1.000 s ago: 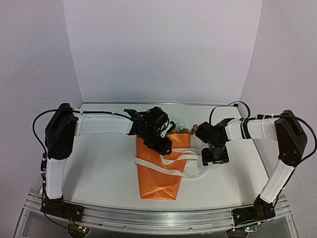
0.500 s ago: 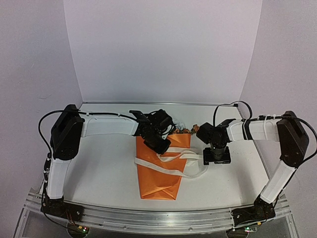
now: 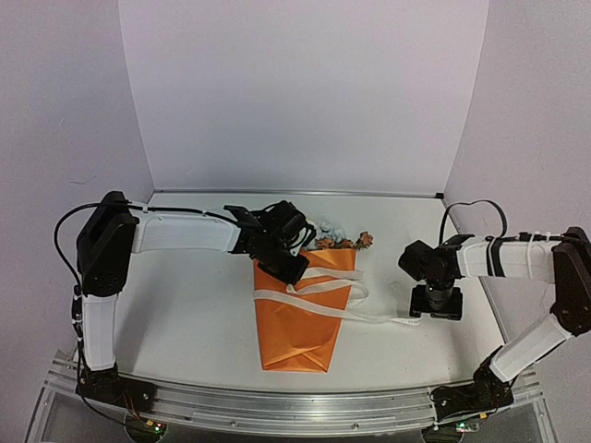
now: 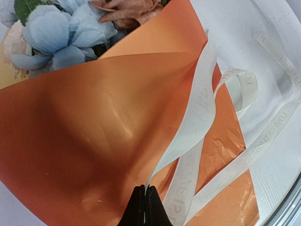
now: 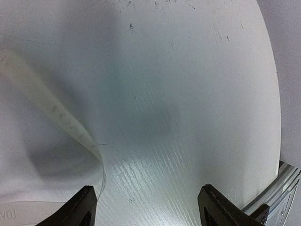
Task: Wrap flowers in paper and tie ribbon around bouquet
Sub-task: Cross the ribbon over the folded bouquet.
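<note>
Ribbon (image 4: 201,99) lettering faint, left end effector (image 4: 144,190) pinching it, right end effector (image 5: 148,188) wide

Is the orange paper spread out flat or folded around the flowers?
Folded. The paper makes a cone shape, and the flowers poke out of its wide far end. The ribbon lies across it.

White table (image 3: 185,314) bearing a bouquet (image 3: 300,314).
Its orange paper (image 3: 294,341) lies flat mid-table; a ribbon (image 3: 383,320) trails rightward off it onto the table.
</note>
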Robot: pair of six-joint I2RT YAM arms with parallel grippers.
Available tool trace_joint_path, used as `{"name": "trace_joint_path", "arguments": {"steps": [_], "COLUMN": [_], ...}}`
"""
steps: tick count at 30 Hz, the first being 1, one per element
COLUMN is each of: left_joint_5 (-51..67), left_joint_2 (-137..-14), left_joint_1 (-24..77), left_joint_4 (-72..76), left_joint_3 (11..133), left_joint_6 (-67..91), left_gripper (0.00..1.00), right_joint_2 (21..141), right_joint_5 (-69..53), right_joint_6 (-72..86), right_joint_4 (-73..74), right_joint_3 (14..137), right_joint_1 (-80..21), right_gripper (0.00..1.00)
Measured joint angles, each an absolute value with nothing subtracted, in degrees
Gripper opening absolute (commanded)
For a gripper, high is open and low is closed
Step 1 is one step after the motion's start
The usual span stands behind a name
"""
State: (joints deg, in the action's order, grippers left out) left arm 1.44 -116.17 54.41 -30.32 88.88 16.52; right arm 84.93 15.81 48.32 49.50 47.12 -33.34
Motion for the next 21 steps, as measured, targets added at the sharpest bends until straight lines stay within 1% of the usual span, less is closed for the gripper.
{"name": "trace_joint_path", "arguments": {"steps": [7, 12, 16, 21], "left_joint_5": [4.0, 7.9, 11.4, 15.0], "left_joint_2": [-112.7, -110.1, -107.7, -106.5], "left_joint_1": [52.6, 52.9, 53.4, 54.2], "left_joint_4": [-26.4, -23.0, -19.4, -16.4], "left_joint_3": [85.2, 81.6, 78.8, 77.4], "left_joint_6": [16.4, 14.2, 11.2, 8.2], "left_gripper": [0.0, 0.0, 0.0, 0.0], "right_joint_2": [81.4, 78.4, 77.4, 79.6], "right_joint_5": [15.6, 13.0, 7.8, -2.4], "right_joint_6": [49.4, 49.4, 50.3, 55.2], "right_joint_4": [50.7, 51.1, 47.8, 37.2], "right_joint_3": [46.7, 48.8, 53.1, 56.7], "right_joint_1": [-32.1, -32.2, -33.4, -34.2], "right_gripper": [0.81, 0.82, 0.84, 0.86]}}
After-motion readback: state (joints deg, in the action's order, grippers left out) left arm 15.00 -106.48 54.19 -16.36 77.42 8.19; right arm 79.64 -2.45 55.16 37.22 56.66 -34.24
